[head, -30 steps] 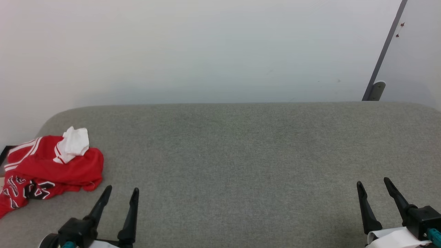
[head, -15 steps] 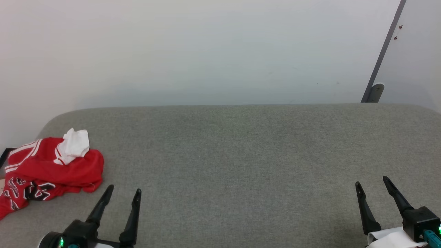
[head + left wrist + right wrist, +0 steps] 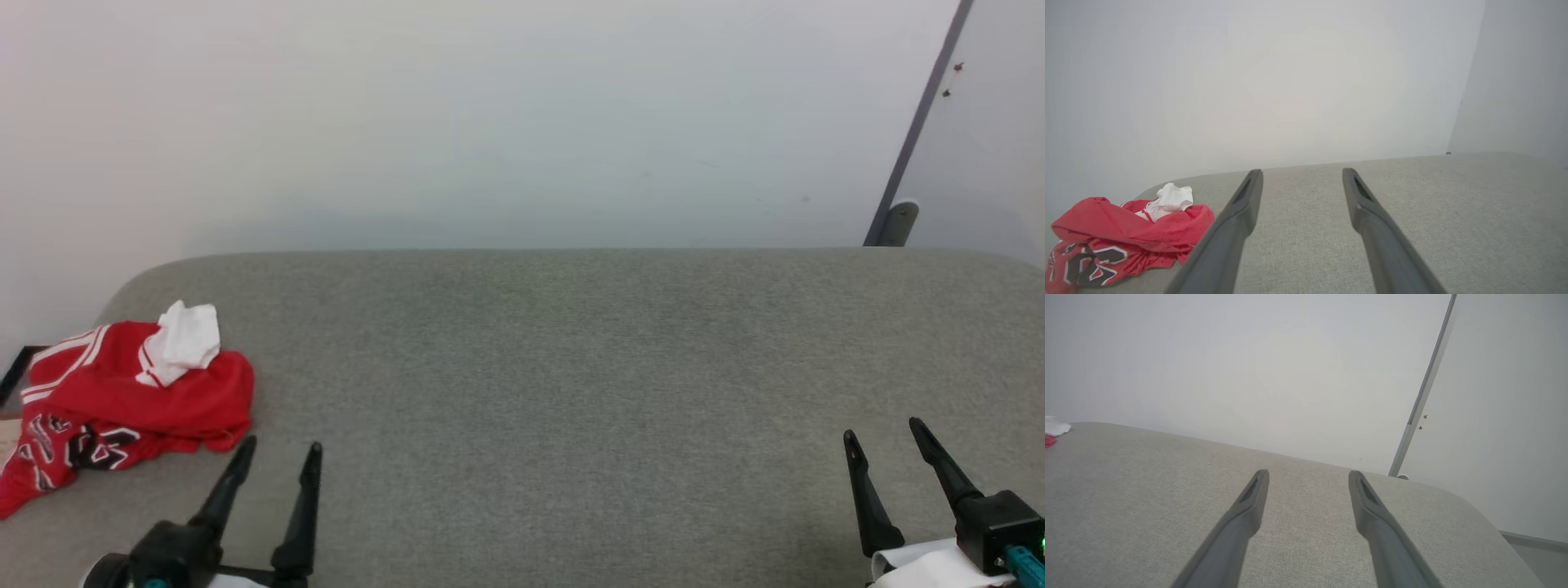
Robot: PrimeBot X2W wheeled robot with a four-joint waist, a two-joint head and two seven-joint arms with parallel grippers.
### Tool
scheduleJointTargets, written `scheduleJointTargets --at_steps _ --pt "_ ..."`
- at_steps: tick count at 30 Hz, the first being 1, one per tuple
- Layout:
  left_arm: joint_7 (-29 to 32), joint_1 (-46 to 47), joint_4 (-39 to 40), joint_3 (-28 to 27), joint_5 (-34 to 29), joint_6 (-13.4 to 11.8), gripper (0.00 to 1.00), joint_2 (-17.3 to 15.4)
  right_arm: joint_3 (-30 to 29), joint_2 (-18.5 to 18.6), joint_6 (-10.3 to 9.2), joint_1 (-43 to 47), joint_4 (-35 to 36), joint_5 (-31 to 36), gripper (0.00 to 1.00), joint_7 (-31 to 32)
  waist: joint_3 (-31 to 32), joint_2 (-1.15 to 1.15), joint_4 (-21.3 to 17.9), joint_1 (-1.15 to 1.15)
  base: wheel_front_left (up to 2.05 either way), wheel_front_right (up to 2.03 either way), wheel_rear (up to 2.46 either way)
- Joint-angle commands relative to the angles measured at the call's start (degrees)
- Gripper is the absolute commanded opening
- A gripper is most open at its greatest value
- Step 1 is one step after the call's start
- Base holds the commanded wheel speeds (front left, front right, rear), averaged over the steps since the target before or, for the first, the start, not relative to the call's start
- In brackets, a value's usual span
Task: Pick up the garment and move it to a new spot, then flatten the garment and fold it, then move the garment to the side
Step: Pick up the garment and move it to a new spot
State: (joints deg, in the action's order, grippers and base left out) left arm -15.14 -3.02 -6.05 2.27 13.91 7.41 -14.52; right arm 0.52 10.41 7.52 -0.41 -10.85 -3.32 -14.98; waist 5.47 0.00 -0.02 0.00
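Lying crumpled at the far left edge of the grey fabric cushion, the red basketball jersey with white sleeves and red-white striped trim sits in a loose heap (one white sleeve bunched on top, black white-outlined lettering on the lower fold). Just right of it, the left gripper hovers with its two long dark fingers spread wide and nothing between them. Its nearer fingertip stands just beside the jersey's right hem, and in the left wrist view the heap lies wholly left of that finger, outside the gap. Bare cushion stretches across the middle. At the far right, the right gripper is equally wide open and empty, well apart from the jersey. Behind runs a pale wall, with a slanted grey strip at its right.
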Motion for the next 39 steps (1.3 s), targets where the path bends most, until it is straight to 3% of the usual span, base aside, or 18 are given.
scheduleJointTargets --at_steps 1,25,33,39 --pt "0.00 -0.60 -0.31 -0.78 0.18 0.09 1.00 0.15 0.42 0.06 -0.06 0.96 0.21 -0.25 1.00 -0.32 0.15 0.00 0.83 0.00 0.00 0.00 0.00" --pt "0.00 3.68 -5.35 -6.75 2.44 0.10 1.00 -0.32 9.11 -0.19 -0.06 -2.83 -1.46 -2.56 1.00 -0.20 1.91 0.00 19.35 0.00 0.00 0.00 0.00" --pt "0.00 3.62 -5.28 -5.91 3.38 0.10 1.00 -0.97 9.78 -0.45 -0.06 -3.26 -1.83 -2.88 1.00 -0.20 1.77 0.00 21.08 0.00 0.00 0.00 0.00" --pt "0.42 6.17 -6.70 -4.12 5.31 0.09 1.00 -3.37 10.60 0.11 -0.06 -3.84 -1.80 -2.83 1.00 -0.20 0.55 0.00 19.86 0.00 0.00 0.00 0.00"
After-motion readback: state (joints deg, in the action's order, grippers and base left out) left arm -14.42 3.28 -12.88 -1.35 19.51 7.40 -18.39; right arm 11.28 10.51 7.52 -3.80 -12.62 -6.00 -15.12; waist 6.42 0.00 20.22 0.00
